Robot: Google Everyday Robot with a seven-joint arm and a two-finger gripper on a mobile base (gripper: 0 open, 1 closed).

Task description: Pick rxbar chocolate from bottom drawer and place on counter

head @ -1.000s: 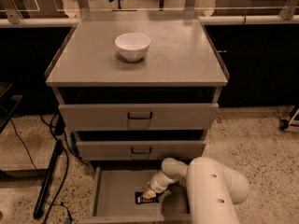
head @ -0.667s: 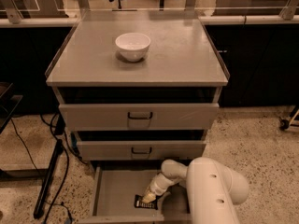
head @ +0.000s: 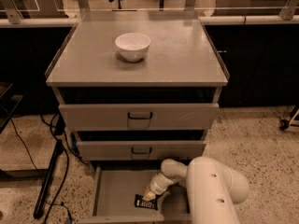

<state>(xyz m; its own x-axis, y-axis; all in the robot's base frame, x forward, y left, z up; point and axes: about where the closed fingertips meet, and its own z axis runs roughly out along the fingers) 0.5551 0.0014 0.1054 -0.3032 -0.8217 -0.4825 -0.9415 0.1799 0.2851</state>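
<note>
Now the gripper (head: 150, 195) sits about as low in the bottom drawer (head: 116, 193) as a second ago, with its tip down on the rxbar chocolate (head: 144, 203). The bar lies a shade nearer the drawer's front edge than before (the shift is slight). Whether the gripper has hold of the bar, I cannot tell. The bar lies flat on the pulled-out tray's floor, right of centre, under the white arm (head: 212, 190). On the counter (head: 187, 55) a white bowl (head: 133, 45) stands where it stood, left of the middle.
</note>
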